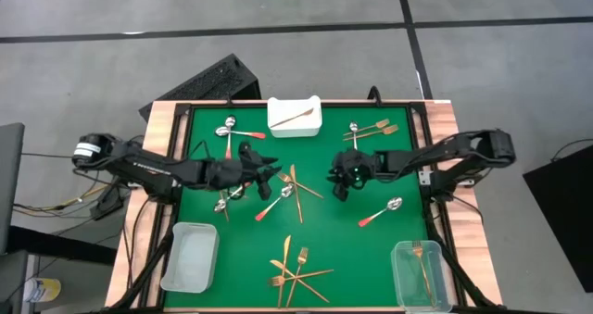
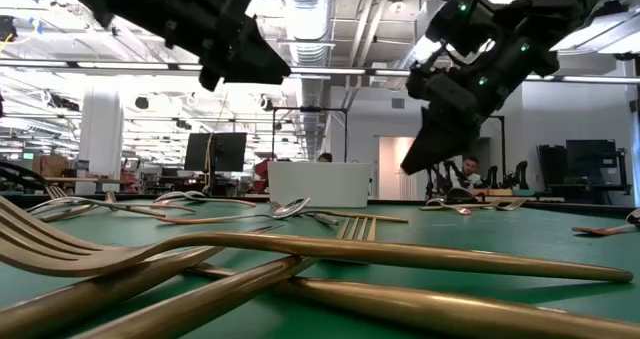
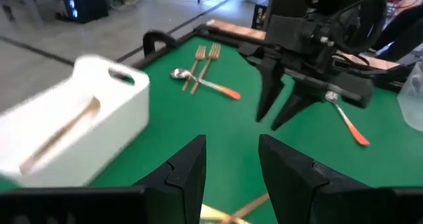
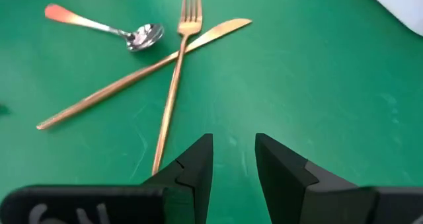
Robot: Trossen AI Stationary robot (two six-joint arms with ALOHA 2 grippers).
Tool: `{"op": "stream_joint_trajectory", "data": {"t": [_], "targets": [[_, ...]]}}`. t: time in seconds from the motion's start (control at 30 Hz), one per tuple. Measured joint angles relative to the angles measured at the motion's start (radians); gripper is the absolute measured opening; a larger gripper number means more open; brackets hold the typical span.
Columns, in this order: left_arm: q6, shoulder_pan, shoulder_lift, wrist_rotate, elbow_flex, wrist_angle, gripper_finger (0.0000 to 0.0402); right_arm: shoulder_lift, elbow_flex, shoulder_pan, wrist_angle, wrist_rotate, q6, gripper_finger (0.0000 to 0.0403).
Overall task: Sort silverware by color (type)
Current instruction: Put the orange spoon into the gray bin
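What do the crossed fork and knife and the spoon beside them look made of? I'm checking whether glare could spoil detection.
The fork and knife look like metal with a gold or copper-toned satin finish, with soft highlights along their length. The spoon has a mirror-polished silvery bowl reflecting its surroundings; its orange-red handle looks matte, perhaps coated or plastic, though that can't be confirmed.

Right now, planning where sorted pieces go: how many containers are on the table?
3. In the high view: a white tray at top centre holding one gold utensil, a clear bin bottom left, and another clear bin bottom right holding a gold fork.
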Motion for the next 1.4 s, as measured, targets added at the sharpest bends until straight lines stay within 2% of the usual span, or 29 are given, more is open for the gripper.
{"op": "stream_joint_trajectory", "data": {"t": [0.13, 0.37, 0.53, 0.73, 0.93, 1.03, 1.2, 1.4], "targets": [[-0.096, -0.078, 0.000, -0.078, 0.000, -0.024, 0.0125, 0.043, 0.000, -0.036, 0.060, -0.009, -0.006, 0.0136], [-0.202, -0.171, 0.000, -0.203, 0.000, -0.042, 0.0125, 0.044, 0.000, -0.070, 0.066, -0.105, -0.066, 0.0136], [-0.282, -0.209, 0.000, -0.278, 0.000, -0.066, 0.0125, 0.044, 0.000, -0.079, 0.071, -0.103, -0.080, 0.0136], [-0.408, -0.244, 0.000, -0.272, 0.000, -0.110, 0.0125, 0.045, 0.000, -0.066, 0.081, -0.104, -0.075, 0.0136], [-0.528, -0.288, 0.001, -0.269, -0.001, -0.180, 0.0125, 0.149, 0.011, -0.027, 0.267, -0.105, -0.072, 0.0136], [-0.537, -0.306, 0.001, -0.281, -0.001, -0.187, 0.0125, 0.229, 0.059, 0.002, 0.284, -0.105, -0.089, 0.0136], [-0.464, -0.323, 0.005, -0.261, -0.014, -0.265, 0.0125, 0.341, 0.196, 0.050, 0.290, -0.106, -0.148, 0.0136], [-0.521, -0.329, 0.070, -0.259, -0.022, -0.269, 0.0125, 0.419, 0.344, 0.006, 0.197, -0.137, 0.075, 0.0144]]}}
